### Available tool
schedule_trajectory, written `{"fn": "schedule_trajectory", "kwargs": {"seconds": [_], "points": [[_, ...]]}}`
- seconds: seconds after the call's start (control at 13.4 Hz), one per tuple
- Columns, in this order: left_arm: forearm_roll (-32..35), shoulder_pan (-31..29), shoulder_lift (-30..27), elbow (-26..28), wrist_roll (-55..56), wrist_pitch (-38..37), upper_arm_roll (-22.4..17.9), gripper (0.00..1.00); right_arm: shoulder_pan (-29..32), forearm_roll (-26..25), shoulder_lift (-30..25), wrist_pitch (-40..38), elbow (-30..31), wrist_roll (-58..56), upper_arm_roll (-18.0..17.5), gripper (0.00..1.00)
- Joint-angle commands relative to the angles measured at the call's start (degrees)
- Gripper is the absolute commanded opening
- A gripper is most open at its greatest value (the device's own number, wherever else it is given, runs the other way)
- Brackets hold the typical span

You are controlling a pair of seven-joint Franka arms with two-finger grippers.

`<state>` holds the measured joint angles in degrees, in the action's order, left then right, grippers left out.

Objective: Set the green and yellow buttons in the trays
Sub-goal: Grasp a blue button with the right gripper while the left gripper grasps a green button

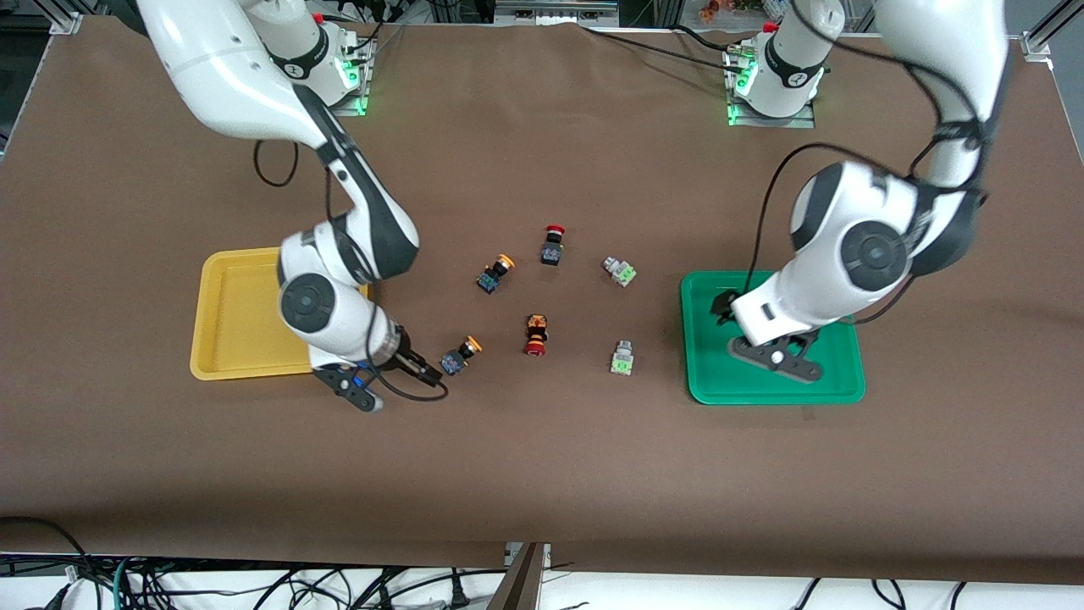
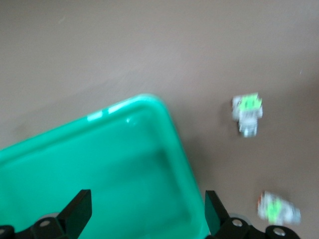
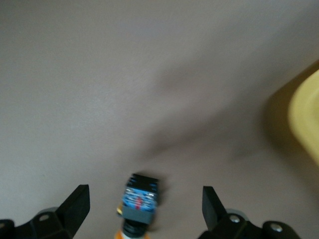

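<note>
Two yellow-capped buttons lie on the table: one (image 1: 460, 354) just off my right gripper (image 1: 421, 370), one (image 1: 495, 273) farther from the front camera. In the right wrist view that gripper (image 3: 145, 206) is open, with the nearer button (image 3: 140, 199) lying between its fingers, untouched. Two pale buttons with green faces (image 1: 619, 271) (image 1: 622, 358) lie beside the green tray (image 1: 834, 385). My left gripper (image 1: 724, 309) hangs open and empty over the green tray (image 2: 124, 164); its wrist view shows both green buttons (image 2: 247, 113) (image 2: 279, 211). The yellow tray (image 1: 241, 313) lies under the right arm.
A red-capped black switch (image 1: 552, 246) and a red-capped switch with an orange body (image 1: 535, 335) lie mid-table among the buttons. An edge of the yellow tray (image 3: 306, 119) shows in the right wrist view. Both trays hold nothing that I can see.
</note>
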<state>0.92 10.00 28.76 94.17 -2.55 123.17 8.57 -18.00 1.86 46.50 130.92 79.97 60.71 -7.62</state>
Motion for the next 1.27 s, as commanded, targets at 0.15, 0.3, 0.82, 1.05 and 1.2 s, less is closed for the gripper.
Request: {"fn": "schedule_trajectory", "kwargs": {"seconds": [0.15, 0.3, 0.82, 1.05, 1.2], "points": [[-0.57, 9.94, 11.65, -9.97, 6.39, 4.01, -0.75, 1.00, -4.14, 4.20, 4.30, 3.72, -1.76, 11.36, 0.06, 0.99], [-0.48, 11.52, 13.94, -9.98, 11.14, 8.55, -0.75, 1.00, -4.58, 4.29, 4.12, 4.60, 1.23, 11.45, 0.06, 0.98], [0.14, 13.11, 18.70, -9.18, 11.95, 18.51, -1.10, 1.00, -3.97, 4.12, 2.73, 5.93, 4.93, 6.01, 0.23, 0.11], [3.99, 13.20, 19.22, -8.05, 11.78, 18.43, -1.10, 0.63, -1.61, 4.12, -0.70, -1.87, 4.49, 0.66, 0.67, 0.00], [4.36, 13.11, 19.31, -7.08, 11.87, 18.43, -1.10, 0.40, 0.76, 4.12, -4.47, -9.67, 4.58, -5.91, 1.02, 0.00]]}}
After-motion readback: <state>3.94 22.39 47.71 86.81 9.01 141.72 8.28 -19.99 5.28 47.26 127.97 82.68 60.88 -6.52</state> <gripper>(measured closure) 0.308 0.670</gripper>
